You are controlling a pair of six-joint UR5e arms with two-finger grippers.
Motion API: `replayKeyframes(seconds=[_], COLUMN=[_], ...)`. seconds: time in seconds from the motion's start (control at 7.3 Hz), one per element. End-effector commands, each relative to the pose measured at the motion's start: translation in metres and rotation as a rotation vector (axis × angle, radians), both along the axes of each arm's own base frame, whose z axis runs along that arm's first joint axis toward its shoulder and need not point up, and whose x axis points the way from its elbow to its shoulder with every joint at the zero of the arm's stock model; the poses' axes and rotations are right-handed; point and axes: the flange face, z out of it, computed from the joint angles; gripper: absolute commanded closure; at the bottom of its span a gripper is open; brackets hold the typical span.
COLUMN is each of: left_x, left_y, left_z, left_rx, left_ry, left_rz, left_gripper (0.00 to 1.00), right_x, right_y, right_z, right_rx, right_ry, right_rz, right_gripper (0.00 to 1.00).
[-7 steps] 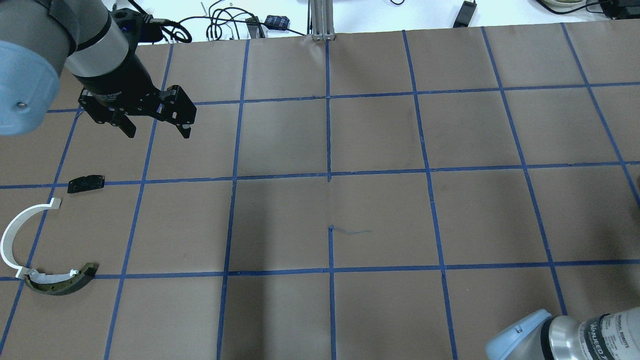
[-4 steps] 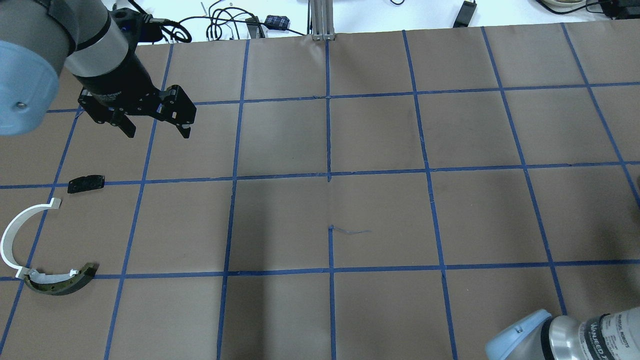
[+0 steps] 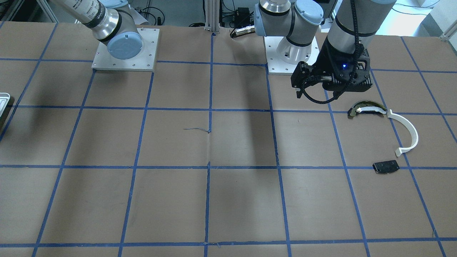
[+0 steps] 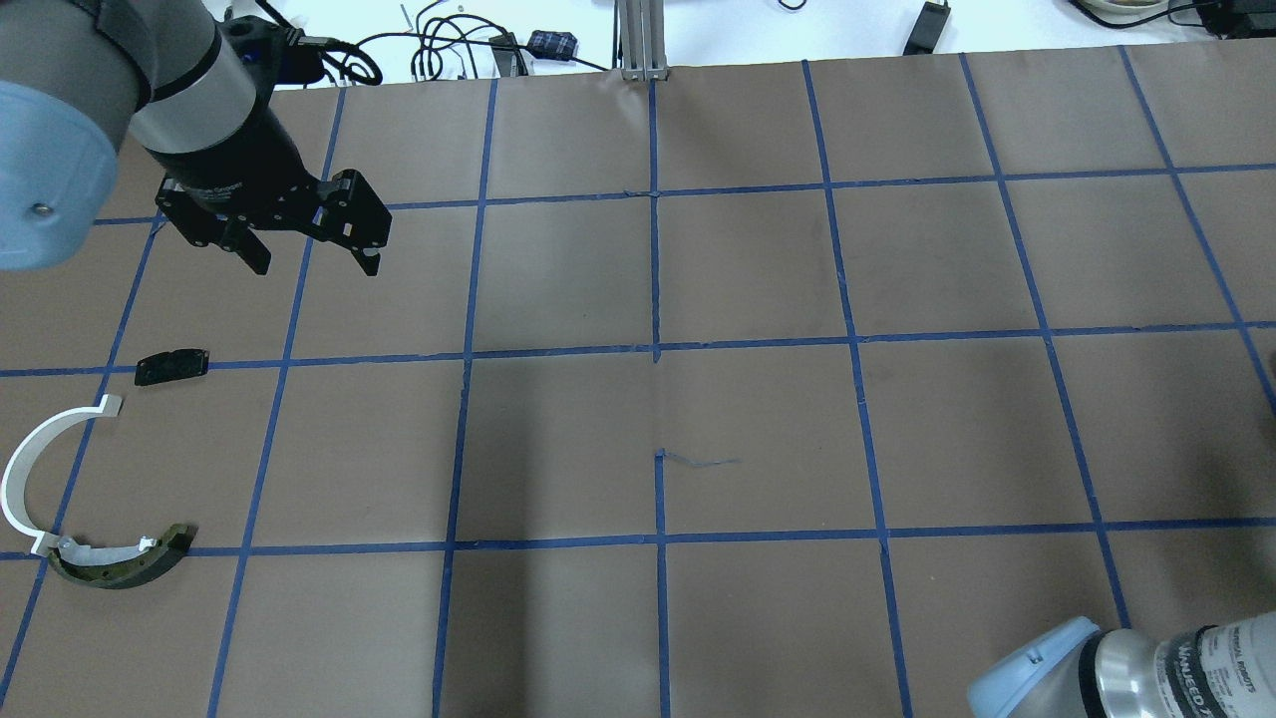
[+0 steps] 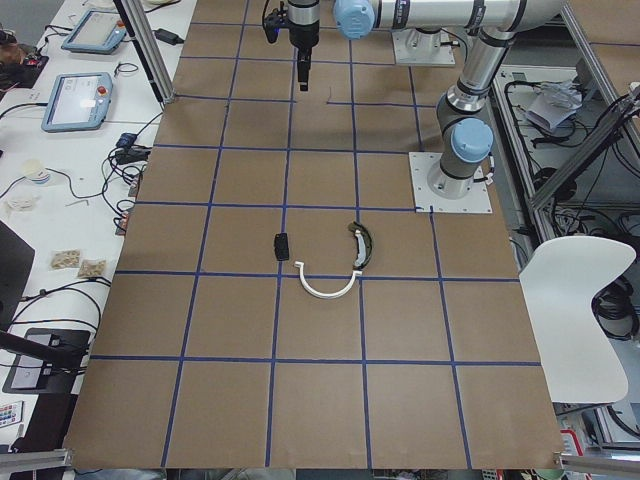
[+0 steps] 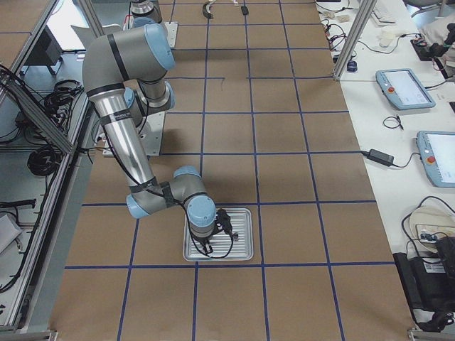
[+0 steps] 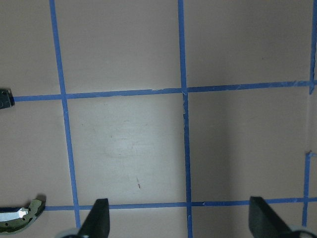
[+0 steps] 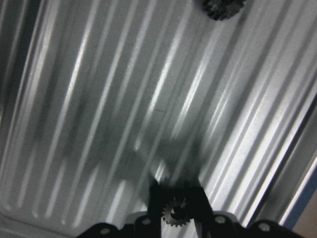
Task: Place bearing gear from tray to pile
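Over ribbed silver tray [image 8: 99, 99], your right tool [image 8: 174, 206] pinches a small dark toothed gear [image 8: 173, 217] — thin grip, may slip lifting.

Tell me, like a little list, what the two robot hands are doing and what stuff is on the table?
left gripper: open, empty, above bare table
right gripper: low over the tray, shut on a small gear
other gear: lying in the tray
pile: white arc, dark curved piece, black plate, on the robot's left side
pile layout: arc and curved piece seem to touch at one end; plate lies apart
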Motion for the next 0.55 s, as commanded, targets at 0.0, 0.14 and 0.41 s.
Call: replayKeyframes(seconds=[0.0,0.14,0.41], left_x=[0.0,0.0,0.0], left_y=[0.0,0.0,-0.001], left_z=[0.0,0.0,-0.001], left_rx=[-0.001,-0.001,0.002], left_ry=[0.0,0.002,0.003], left_rz=[0.0,0.0,0.0], left_gripper=[0.0,0.0,0.0], right_x=[-0.002,0.003,0.055], right_y=[-0.001,-0.004,-0.02], right_z=[0.015,0.034,0.123], right_rx=[-0.005,-0.025,-0.038], right_ry=[0.022,0.04,0.071], right_rz=[-0.001,0.012,0.054], right_gripper=[0.96,0.95,0.94])
